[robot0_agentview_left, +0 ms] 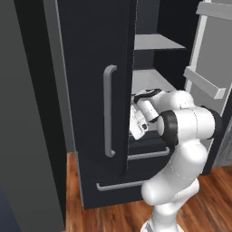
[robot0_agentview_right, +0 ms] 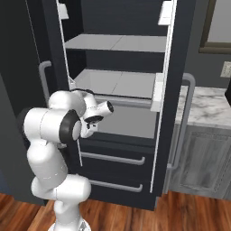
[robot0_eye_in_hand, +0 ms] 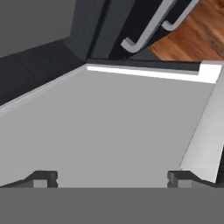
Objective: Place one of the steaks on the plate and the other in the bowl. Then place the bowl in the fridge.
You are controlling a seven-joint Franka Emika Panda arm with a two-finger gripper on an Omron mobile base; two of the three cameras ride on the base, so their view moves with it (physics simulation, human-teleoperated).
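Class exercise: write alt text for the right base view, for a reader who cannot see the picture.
A white robot arm reaches toward the open black fridge, its hand near the lowest grey shelf. Two more grey shelves sit above, two drawers with bar handles below. A marble counter stands to the right, over a wooden floor.

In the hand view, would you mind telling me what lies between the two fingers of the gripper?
Nothing sits between the fingers: the hand view shows just a bare stretch of the fridge door's grey inner face there, with the gripper open.
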